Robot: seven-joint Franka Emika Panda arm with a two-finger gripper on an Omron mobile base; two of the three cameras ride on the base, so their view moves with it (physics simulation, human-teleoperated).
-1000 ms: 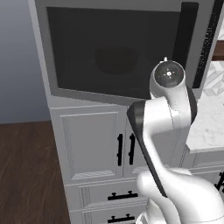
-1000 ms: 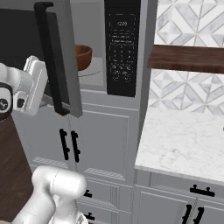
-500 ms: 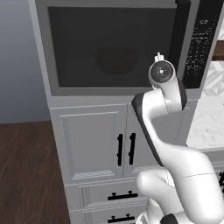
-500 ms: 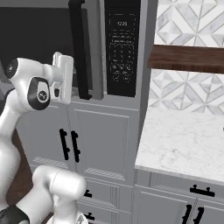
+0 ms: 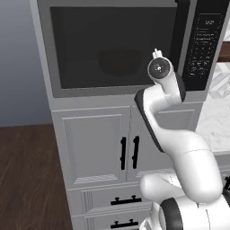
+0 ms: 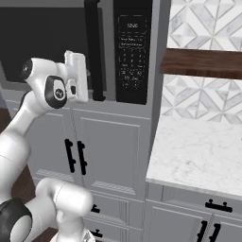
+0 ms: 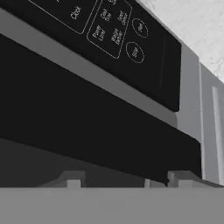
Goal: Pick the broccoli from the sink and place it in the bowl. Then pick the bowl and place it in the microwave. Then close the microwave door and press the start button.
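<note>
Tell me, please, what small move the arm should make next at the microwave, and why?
Probably shift the gripper sideways from the black handle toward the control panel to reach the start button: the microwave door looks flush shut, and the hand view shows the gripper at the handle bar, buttons just beyond.

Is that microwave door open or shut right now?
Shut. The microwave door lies flush with the control panel, its handle beside it.

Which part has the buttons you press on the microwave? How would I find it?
Find the big grey microwave built in above the grey cabinet doors. Right of its dark window and long black door handle stands the control panel. It's the tall black strip with small white writing and a clock display on top.
</note>
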